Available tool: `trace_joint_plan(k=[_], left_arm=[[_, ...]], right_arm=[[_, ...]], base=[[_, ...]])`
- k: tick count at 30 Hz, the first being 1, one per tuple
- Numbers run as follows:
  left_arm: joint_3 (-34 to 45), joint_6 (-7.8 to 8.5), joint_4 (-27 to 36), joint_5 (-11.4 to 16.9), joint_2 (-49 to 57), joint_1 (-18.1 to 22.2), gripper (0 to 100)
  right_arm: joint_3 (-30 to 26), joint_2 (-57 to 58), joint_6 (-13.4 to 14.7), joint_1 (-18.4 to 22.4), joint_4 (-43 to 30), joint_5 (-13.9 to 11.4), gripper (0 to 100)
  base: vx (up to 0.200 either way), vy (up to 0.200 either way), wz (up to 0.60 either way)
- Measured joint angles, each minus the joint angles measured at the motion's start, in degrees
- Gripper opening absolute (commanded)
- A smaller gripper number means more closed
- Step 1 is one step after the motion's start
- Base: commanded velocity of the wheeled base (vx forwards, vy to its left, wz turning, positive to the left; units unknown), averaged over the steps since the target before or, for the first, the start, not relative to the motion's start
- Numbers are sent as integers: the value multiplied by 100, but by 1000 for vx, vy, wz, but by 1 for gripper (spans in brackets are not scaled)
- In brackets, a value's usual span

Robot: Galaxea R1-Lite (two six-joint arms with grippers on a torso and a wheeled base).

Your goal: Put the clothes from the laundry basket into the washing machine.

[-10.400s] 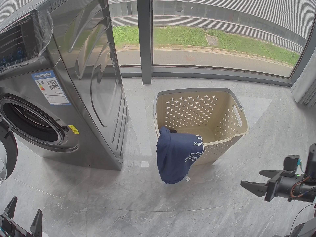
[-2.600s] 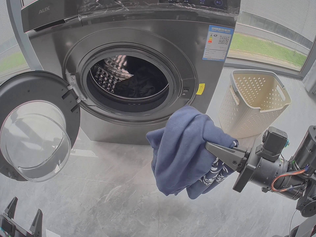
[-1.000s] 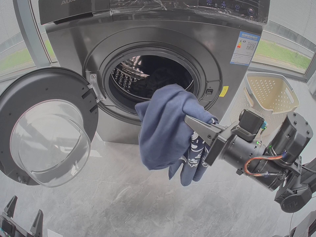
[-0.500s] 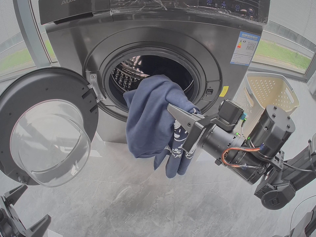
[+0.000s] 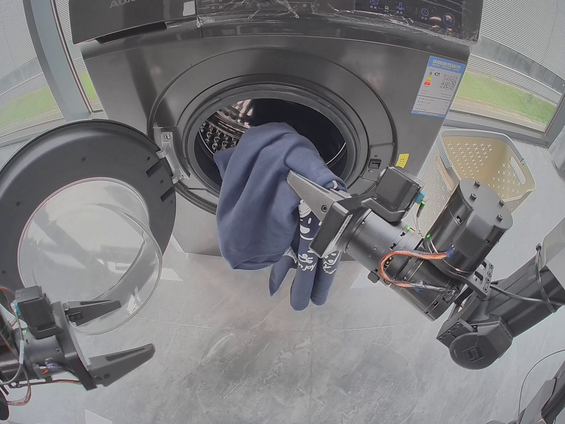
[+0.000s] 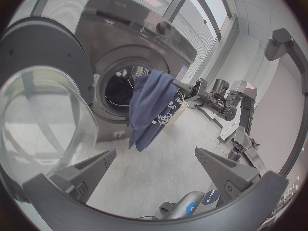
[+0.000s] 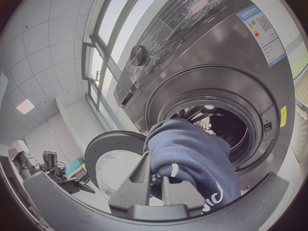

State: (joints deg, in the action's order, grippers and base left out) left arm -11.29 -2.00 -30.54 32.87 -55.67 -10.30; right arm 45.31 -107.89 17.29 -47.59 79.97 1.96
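I had the right gripper point(image 5: 292, 179) closed tight on a navy garment point(image 5: 256, 207). In the right wrist view the two fingers point(image 7: 141, 177) sat almost together with a fold of cloth pinched between them. The fabric bunched over the fingertips, and the rest hung down below the jaws in loose folds, its white-printed part lowest. The garment was in the air in front of the washing machine point(image 5: 282, 60), its top level with the round drum opening point(image 5: 329, 131). From the left wrist view it hung just outside the mouth, not inside it.

The cloth covered much of the opening, so I could make out only some perforated drum wall and darkness behind it. I could not tell what lay inside. The round glass door point(image 5: 76, 166) stood swung wide open to the left of the opening. The cream laundry basket point(image 5: 488, 166) stood right of the machine, partly hidden behind my right wrist. Its visible inner wall showed star-shaped holes, but I could not see its floor.

The left gripper point(image 5: 137, 325) hung low beside the door, jaws spread wide, holding nothing.
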Motion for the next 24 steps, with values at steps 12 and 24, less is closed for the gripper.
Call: trace_joint_plan(k=[12,24], left_arm=[[-591,-78,-1276,90,-2569,-640,100],[-1448,-229,-1391,115,-3875,-935,100]], right_arm=[[129,-44,4,5,-13,4,0],[160,-40,-21,-41,9,13,0]], base=[[0,0,0],[0,0,0]])
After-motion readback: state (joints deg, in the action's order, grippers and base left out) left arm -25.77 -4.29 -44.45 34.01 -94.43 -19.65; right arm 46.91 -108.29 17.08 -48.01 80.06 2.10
